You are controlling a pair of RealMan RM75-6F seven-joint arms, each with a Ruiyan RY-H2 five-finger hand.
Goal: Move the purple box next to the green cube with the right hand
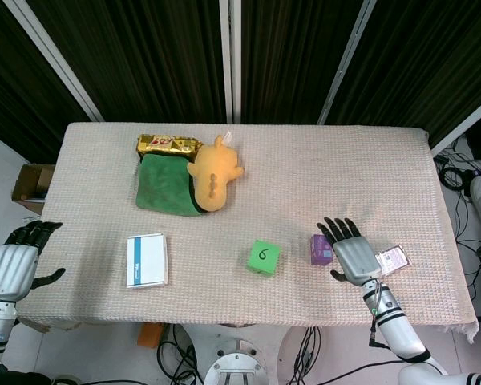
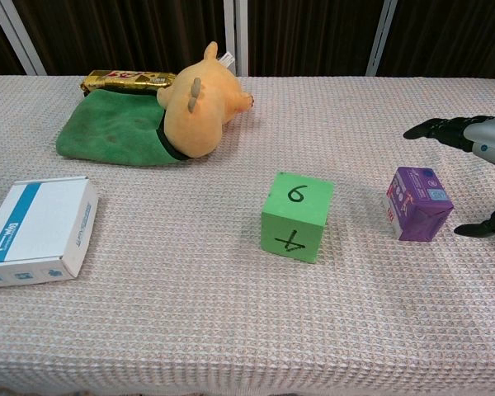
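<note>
The purple box [image 1: 321, 249] [image 2: 417, 203] stands on the table, to the right of the green cube [image 1: 264, 257] [image 2: 297, 216] marked with a 6, with a gap between them. My right hand [image 1: 349, 249] [image 2: 477, 140] hovers just right of the purple box, fingers spread and nothing held; I see no contact with the box. My left hand [image 1: 18, 258] hangs off the table's left front corner, fingers apart, empty.
A white and blue box [image 1: 147, 260] [image 2: 38, 230] lies front left. At the back left sit a green cloth [image 1: 161, 186], an orange plush toy [image 1: 212, 176] and a gold snack bar [image 1: 169, 145]. A small card [image 1: 393, 260] lies under my right wrist.
</note>
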